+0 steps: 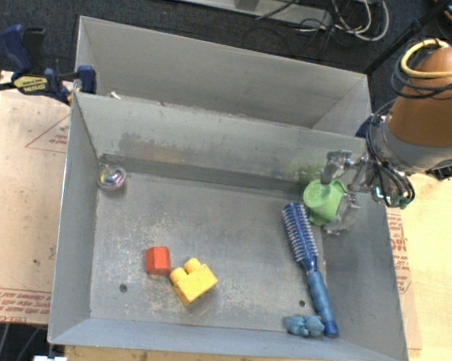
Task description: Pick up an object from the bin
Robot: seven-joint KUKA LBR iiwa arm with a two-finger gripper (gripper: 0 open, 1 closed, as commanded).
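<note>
Green ball (322,198), seemingly between the fingers (340,220)

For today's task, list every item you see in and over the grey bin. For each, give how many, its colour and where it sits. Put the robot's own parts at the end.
bin: one, grey metal, middle of the view
shiny ball: one, silvery, far-left corner of the floor
red block: one, red, near-left floor
yellow block: one, yellow, stepped, just right of the red block
hairbrush: one, blue, right side of the floor, bristle head towards the far wall
small blue thing: one, pale blue, by the end of the hairbrush handle
green round thing: one, green, far right, between the gripper's fingers
gripper: one, metal, closed round the green round thing
arm: one, orange cover, reaching in from the right
</note>
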